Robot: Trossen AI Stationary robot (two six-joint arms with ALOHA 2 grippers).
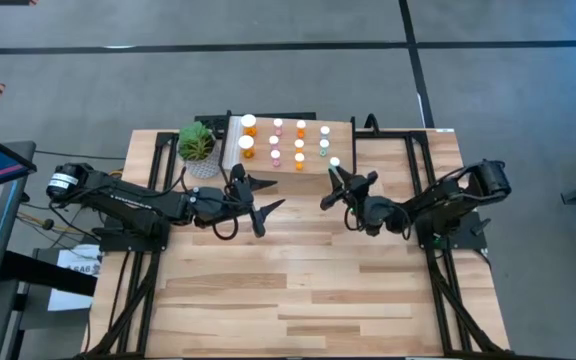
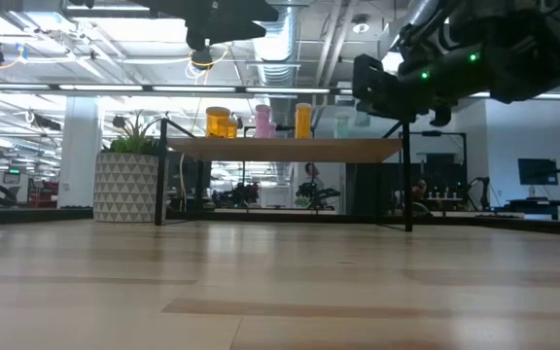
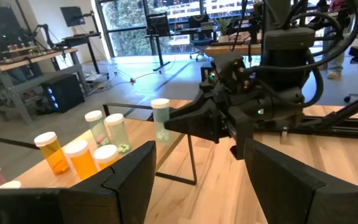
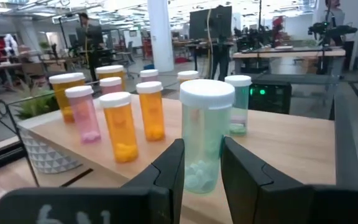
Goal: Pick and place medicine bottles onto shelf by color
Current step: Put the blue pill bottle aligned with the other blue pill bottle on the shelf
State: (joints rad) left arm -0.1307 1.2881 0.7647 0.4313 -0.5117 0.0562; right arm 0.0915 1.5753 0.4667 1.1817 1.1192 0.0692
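My right gripper (image 4: pixel 201 177) clamps a green-teal bottle (image 4: pixel 205 134) at the shelf (image 1: pixel 336 135) edge, while my left gripper (image 1: pixel 260 200) hangs open and empty nearby.

The room was an open workshop with a grey floor (image 1: pixel 508 90), bright ceiling strip lights (image 2: pixel 86 49), tall windows (image 3: pixel 129 25), and desks (image 3: pixel 23 62) behind.

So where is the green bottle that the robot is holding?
The green bottle sits between the right gripper fingers, at the shelf edge nearest the arms. In the high view it is on the right, beside the other green bottles.
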